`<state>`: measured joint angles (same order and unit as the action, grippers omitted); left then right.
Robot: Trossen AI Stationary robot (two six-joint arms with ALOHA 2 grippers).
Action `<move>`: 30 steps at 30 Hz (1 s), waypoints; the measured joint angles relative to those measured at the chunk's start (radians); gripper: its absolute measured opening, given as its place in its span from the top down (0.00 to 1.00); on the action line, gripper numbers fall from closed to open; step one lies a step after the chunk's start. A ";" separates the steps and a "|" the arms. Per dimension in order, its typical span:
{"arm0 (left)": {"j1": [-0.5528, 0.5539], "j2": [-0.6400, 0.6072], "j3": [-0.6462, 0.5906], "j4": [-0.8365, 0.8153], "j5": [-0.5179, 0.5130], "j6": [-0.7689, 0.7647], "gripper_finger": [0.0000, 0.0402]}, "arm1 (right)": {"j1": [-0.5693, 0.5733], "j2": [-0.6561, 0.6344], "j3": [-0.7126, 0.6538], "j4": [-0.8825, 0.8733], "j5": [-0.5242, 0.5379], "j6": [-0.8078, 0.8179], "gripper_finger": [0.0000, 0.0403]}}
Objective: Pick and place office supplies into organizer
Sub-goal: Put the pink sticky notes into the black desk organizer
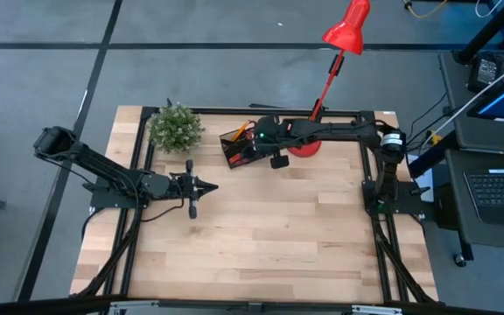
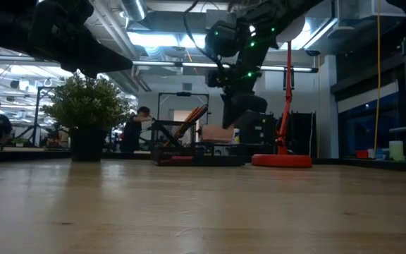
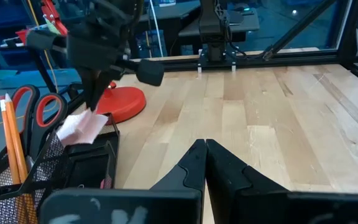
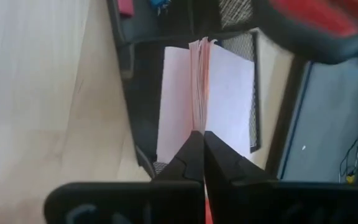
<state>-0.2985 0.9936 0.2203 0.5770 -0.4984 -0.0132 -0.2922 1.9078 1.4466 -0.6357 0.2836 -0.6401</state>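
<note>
Pale wooden planks are carrying everything we are working with, and the black mesh organizer [image 1: 240, 149] is sitting at the far edge beside the red lamp base [image 3: 118, 103]. We are holding the white note pad [image 4: 207, 99] over the organizer with our right gripper [image 4: 202, 134], fingers pinched on the pad's edge. Its pages are fanning apart in the right wrist view, so we are judging it light and floppy rather than stiff; a pinch near the bound edge should be keeping the sheets together, though which edge is bound we cannot quite tell. Orange pencils [image 3: 11, 140] and red-handled scissors [image 3: 39, 106] are already standing in the organizer. Our left gripper [image 3: 205, 144] is waiting clenched and empty over bare table, near the potted plant [image 1: 175, 128].
</note>
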 joint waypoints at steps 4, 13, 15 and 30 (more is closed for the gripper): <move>0.000 0.000 0.000 -0.003 0.000 0.000 0.99 | -0.006 0.034 0.000 0.014 -0.020 -0.033 1.00; 0.000 0.000 0.000 -0.005 -0.001 0.000 0.99 | -0.021 0.061 0.000 0.017 -0.023 -0.057 1.00; 0.000 0.000 0.000 -0.005 -0.001 0.000 0.99 | -0.029 0.061 0.000 0.012 -0.038 -0.057 1.00; 0.000 0.000 0.000 -0.005 -0.001 0.000 0.99 | -0.050 0.061 0.000 0.034 -0.098 -0.076 0.98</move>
<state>-0.2985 0.9936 0.2205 0.5720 -0.4994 -0.0128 -0.3424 1.9690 1.4464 -0.6021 0.1860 -0.7159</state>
